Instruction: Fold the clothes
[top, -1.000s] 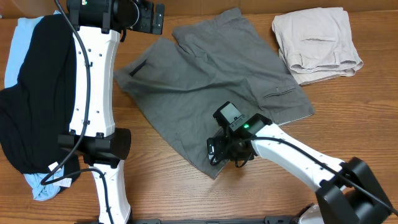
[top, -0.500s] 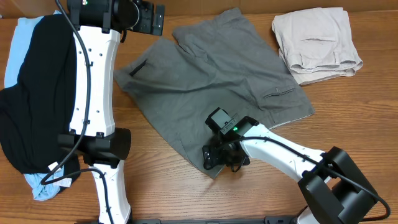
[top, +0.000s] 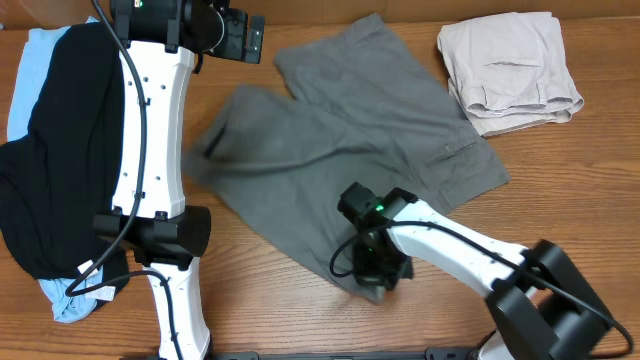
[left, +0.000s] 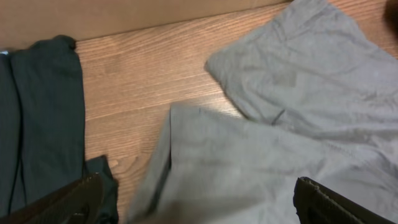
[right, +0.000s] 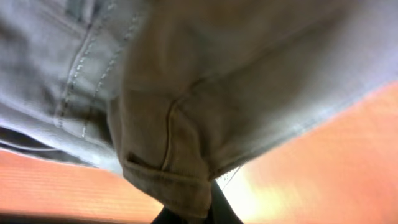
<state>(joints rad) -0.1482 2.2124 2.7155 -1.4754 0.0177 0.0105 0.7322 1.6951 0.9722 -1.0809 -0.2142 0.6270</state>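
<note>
The grey shorts (top: 340, 130) lie spread and rumpled across the middle of the surface (top: 590, 190). The right claw (top: 373, 272) sits at their near hem, pressed together. The wrist view is blurred, but a fold of that hem appears pinched between its fingers. The left claw (top: 243, 36) hangs spread wide above the shorts' far left edge, holding nothing. Folded beige shorts (top: 510, 70) lie at the far right. At the left, 1 black garment (top: 50, 170) lies over 1 light-blue garment (top: 28, 60).
</note>
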